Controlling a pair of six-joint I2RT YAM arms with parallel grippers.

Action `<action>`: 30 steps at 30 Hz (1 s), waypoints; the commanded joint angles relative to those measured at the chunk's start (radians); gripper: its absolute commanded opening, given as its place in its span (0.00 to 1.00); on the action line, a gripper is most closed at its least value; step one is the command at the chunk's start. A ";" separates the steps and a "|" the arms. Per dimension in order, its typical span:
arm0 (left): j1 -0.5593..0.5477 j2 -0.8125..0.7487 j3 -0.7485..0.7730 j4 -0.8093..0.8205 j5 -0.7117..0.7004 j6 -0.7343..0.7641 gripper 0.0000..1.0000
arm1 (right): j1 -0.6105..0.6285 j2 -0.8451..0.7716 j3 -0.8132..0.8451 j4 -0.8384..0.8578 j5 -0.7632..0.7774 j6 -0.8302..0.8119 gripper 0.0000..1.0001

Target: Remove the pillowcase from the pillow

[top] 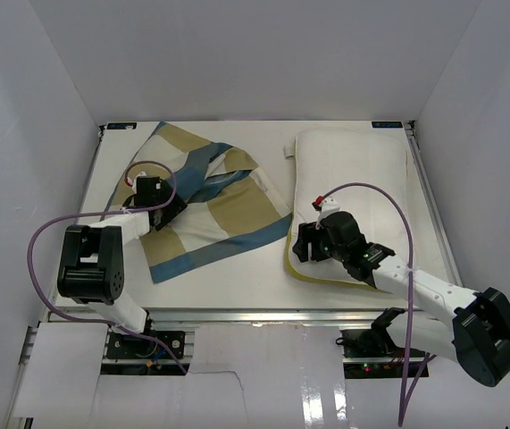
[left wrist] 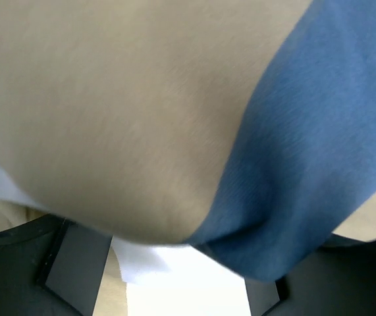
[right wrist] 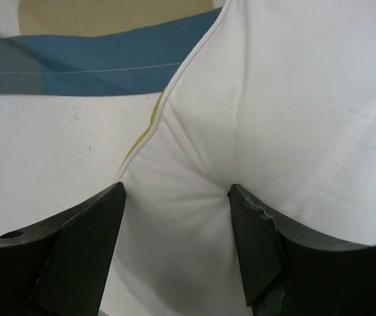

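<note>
The checked pillowcase (top: 214, 201) lies spread on the table's left half, apart from the white pillow (top: 353, 183) on the right. My left gripper (top: 167, 214) rests on the pillowcase's left part. In the left wrist view the tan and blue pillowcase (left wrist: 174, 112) fills the frame and hides the fingertips of that gripper (left wrist: 181, 270), whose dark fingers (left wrist: 69, 263) stand wide apart. My right gripper (top: 301, 243) is on the pillow's near left corner. The pillow (right wrist: 286, 99) bulges between the fingers of that gripper (right wrist: 176, 197), and the right fingertip (right wrist: 240, 197) dents it.
White walls enclose the table (top: 237, 277) on three sides. A metal rail (top: 263, 315) runs along the near edge in front of the arm bases. A purple cable (top: 388, 201) arcs over the pillow. A small tag (top: 287, 149) sticks out of the pillow's far left corner.
</note>
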 commanded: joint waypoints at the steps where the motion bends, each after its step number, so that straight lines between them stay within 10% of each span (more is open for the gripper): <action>1: 0.041 0.025 -0.009 -0.075 -0.006 0.032 0.80 | -0.006 -0.040 -0.025 -0.078 0.029 -0.019 0.71; 12: 0.017 -0.217 0.004 -0.173 -0.221 0.033 0.79 | -0.008 -0.023 -0.001 -0.099 0.029 -0.035 0.71; 17: -0.173 -0.354 0.016 -0.207 -0.290 0.042 0.79 | -0.006 -0.062 -0.036 -0.081 0.002 -0.039 0.71; 30: -0.408 -0.121 -0.059 0.094 0.057 0.037 0.78 | -0.006 -0.088 -0.053 -0.076 -0.040 -0.038 0.69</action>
